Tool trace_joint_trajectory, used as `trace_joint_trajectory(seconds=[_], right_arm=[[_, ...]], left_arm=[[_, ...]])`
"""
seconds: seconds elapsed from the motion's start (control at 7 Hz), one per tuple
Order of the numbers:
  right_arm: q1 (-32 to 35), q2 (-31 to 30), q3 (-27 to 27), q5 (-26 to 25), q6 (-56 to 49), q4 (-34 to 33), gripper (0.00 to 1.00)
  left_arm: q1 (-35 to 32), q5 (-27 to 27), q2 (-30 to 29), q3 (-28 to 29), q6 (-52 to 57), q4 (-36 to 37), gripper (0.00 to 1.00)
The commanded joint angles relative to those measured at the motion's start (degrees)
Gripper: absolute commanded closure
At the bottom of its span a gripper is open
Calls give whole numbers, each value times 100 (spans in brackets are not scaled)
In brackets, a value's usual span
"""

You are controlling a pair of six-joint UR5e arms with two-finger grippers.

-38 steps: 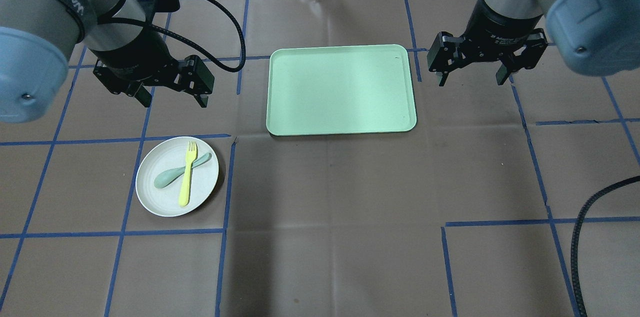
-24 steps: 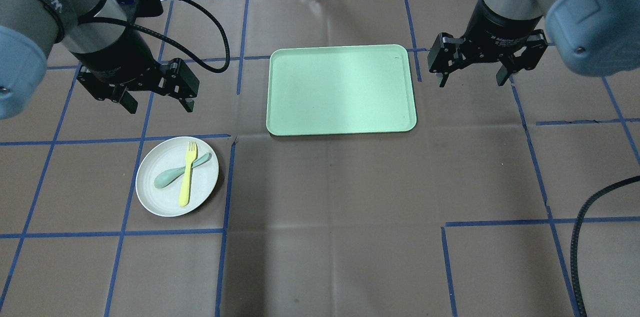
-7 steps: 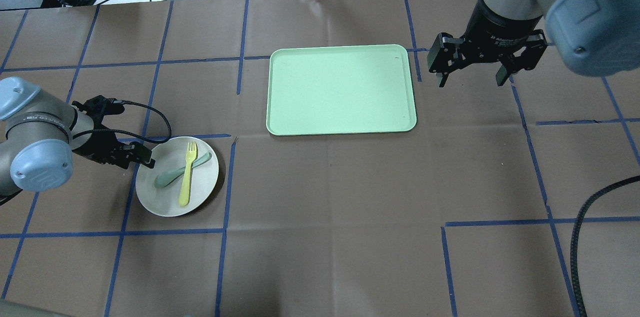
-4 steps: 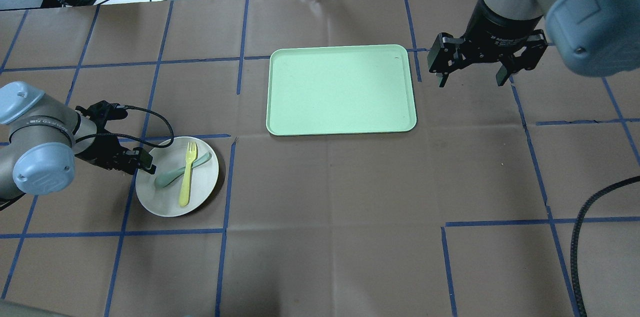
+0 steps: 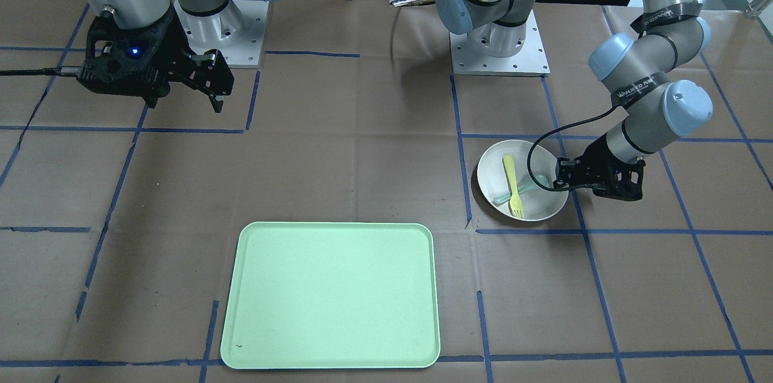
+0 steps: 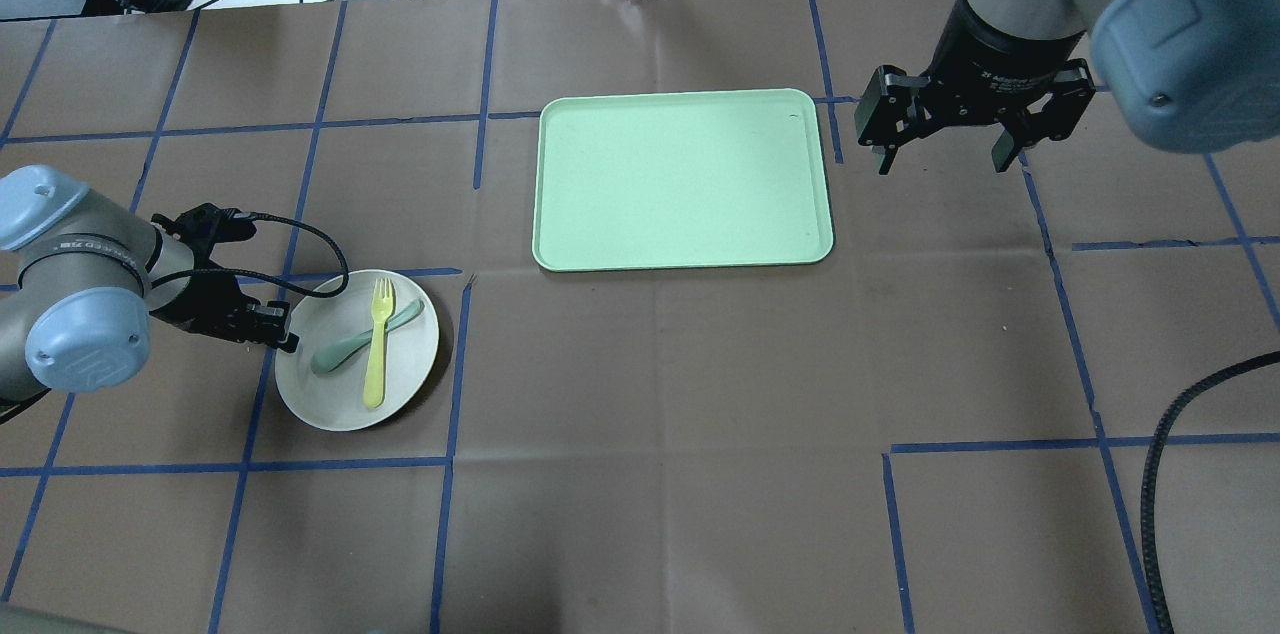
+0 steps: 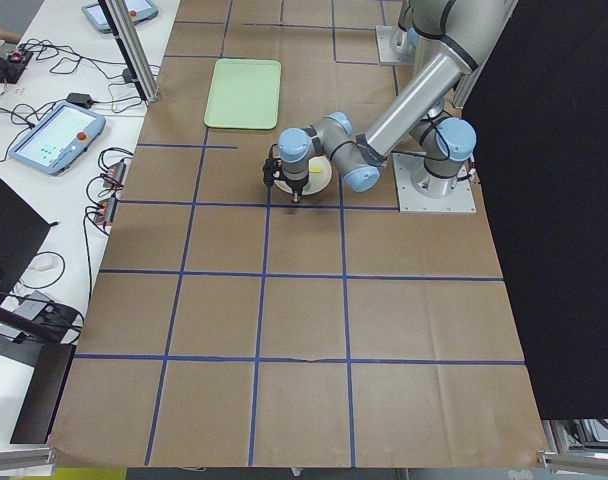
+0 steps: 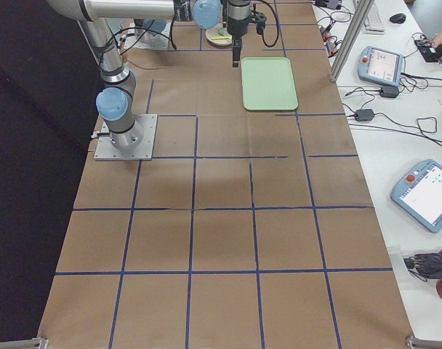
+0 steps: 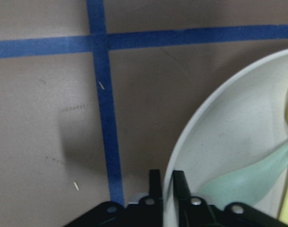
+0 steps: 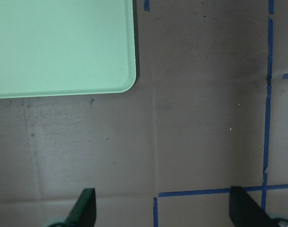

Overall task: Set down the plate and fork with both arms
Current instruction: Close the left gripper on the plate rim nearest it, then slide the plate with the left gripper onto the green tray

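Observation:
The off-white plate [image 6: 400,384] lies at the table's left, with the yellow fork [image 6: 377,344] crossed over a teal spoon [image 6: 345,349] on it. My left gripper [image 6: 285,336] is low at the plate's left edge. In the left wrist view its two fingers stand close together on either side of the plate's rim [image 9: 220,123], shut on it. In the front view the left gripper [image 5: 563,180] is at the plate's [image 5: 543,205] right edge. My right gripper [image 6: 940,159] is open and empty, hanging above the table right of the tray.
The rectangular mint-green tray [image 6: 680,179] lies at the table's far middle, with nothing on it. Its corner shows in the right wrist view [image 10: 58,47]. Blue tape lines cross the brown table cover. Cables and devices lie beyond the far edge.
My left arm came down from above the table's far left to the plate's left edge and closed on the rim. The plate shifted slightly. The right arm has not moved.

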Motion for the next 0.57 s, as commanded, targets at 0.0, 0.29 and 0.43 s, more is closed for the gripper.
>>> trace_joint_trajectory(seconds=[0.0, 0.29, 0.43], right_arm=[[0, 0, 0, 8, 0, 0, 0], [0, 0, 0, 9, 0, 0, 0], [0, 0, 0, 9, 0, 0, 0]], left_arm=[[-9, -231, 138, 15, -40, -57, 100], [-26, -714, 427, -2, -215, -127, 100], [-70, -855, 489, 24, -312, -162, 100]])
